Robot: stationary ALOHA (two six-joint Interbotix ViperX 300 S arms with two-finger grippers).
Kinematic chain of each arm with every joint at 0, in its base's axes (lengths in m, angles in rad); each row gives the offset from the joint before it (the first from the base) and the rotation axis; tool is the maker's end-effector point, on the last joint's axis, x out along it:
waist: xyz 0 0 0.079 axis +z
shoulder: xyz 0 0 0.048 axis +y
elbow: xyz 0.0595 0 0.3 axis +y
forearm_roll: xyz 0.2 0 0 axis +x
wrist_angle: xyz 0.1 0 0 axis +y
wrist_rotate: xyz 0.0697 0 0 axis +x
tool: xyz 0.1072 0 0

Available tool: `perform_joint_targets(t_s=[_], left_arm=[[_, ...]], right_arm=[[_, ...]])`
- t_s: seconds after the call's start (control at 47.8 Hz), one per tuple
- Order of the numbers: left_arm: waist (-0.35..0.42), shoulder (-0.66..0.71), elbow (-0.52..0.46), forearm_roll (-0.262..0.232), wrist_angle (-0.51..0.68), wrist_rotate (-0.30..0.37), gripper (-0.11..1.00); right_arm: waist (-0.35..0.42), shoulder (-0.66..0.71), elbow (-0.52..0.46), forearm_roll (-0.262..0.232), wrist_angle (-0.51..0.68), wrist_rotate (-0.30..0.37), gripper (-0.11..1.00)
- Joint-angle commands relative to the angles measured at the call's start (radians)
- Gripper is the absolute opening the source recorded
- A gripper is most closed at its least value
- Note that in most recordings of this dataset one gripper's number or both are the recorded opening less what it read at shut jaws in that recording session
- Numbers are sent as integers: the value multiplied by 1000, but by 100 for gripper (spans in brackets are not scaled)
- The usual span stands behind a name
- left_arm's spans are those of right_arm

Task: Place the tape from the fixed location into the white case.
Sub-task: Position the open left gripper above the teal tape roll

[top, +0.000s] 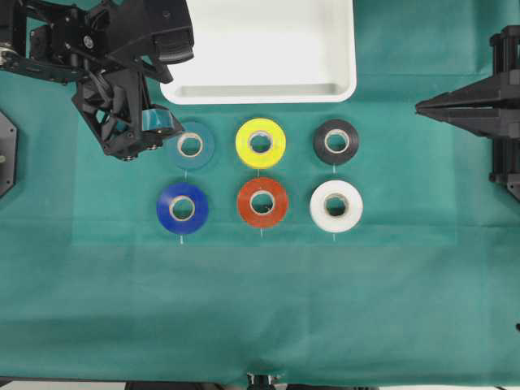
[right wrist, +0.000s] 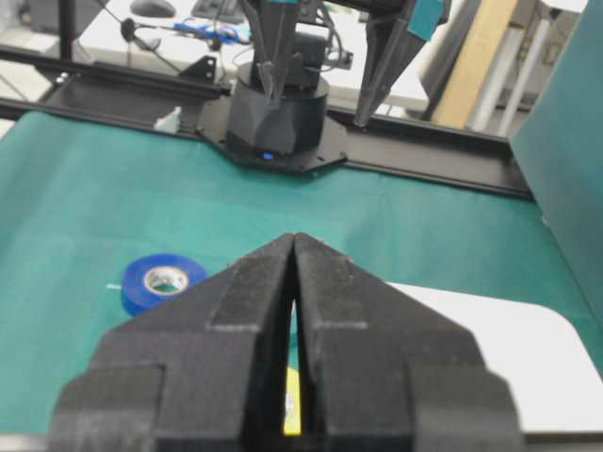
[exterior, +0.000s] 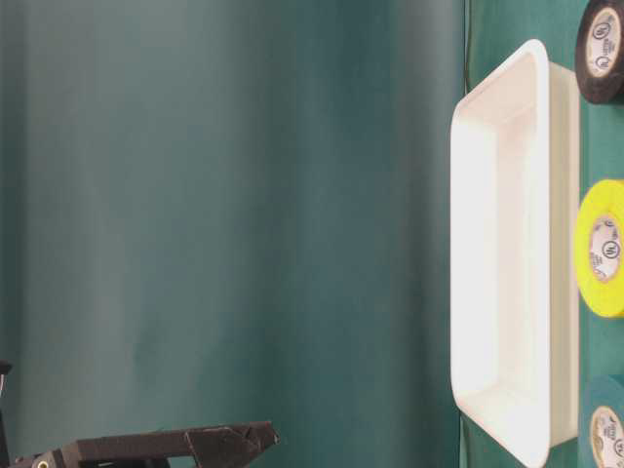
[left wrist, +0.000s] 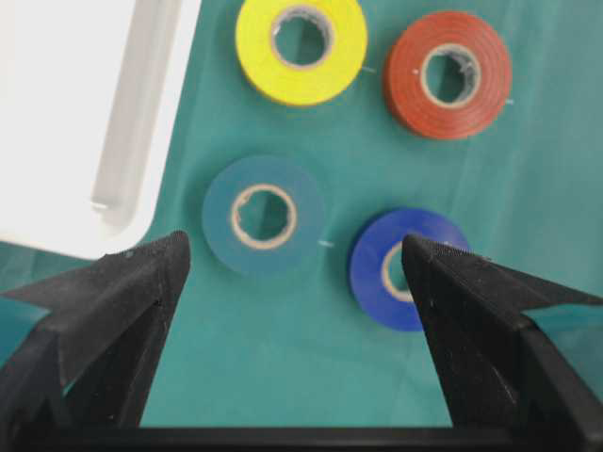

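The teal tape lies flat on the green cloth, at the left end of the back row of rolls. In the left wrist view the teal tape sits just beyond and between the spread fingertips. My left gripper is open and empty, hovering above and to the left of the roll, not touching it. The white case stands empty behind the rolls, and its corner is near my left finger. My right gripper is shut and empty at the right edge.
The other rolls are yellow, black, royal-blue, red and white. The royal-blue roll lies at the left end of the front row. The cloth covers the table to the front edge.
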Motion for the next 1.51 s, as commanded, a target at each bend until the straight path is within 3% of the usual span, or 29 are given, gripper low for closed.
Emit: perform_joint_targets(t_s=[0.0,0.481,0.648,1.025,1.485], left_arm=[[3,-9,-25,3,-5,0,100],[-20,49,26,2,-58,-5,100],[-21,78,52,2,-77,-52,100],[-34,127,146,2,-193,-64,100],[-48,233,175,2,-273,-77,100]], right_arm=[[0,6,-28,0,-3,0,0],[0,8,-29,0,8,0,0],[0,8,-29,0,9,0,0],[0,8,-29,0,12,0,0],[-2,9,-28,0,14,2,0]])
